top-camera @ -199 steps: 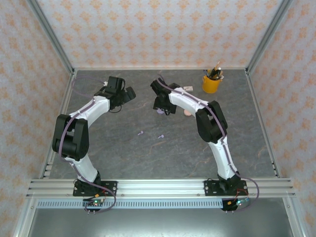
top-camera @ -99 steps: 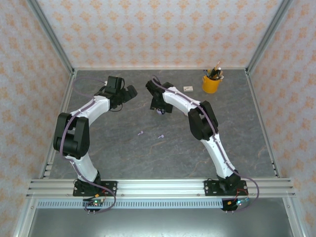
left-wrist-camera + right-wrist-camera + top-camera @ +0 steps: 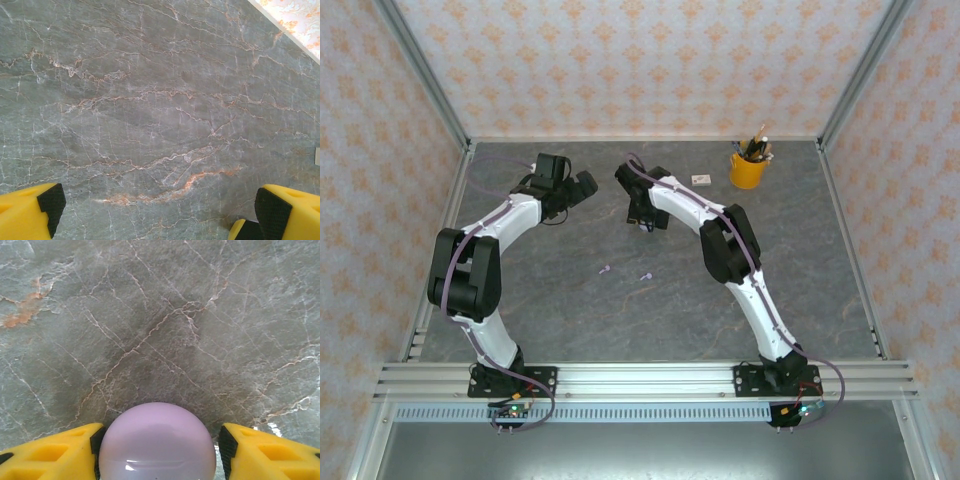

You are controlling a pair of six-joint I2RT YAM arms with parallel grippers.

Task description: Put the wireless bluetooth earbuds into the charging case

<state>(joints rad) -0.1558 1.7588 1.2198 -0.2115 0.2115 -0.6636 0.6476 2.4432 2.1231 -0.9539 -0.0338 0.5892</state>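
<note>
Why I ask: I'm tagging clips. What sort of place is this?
Probably a robot test cell: wallpapered panels in an aluminium frame enclose a marble-look table carrying a left arm and right arm.

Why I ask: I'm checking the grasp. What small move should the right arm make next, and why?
Probably close the right fingers onto the lilac case. In the right wrist view it sits on the table between them, but a sliver of gap shows on one side, so it does not look clamped yet.
</note>
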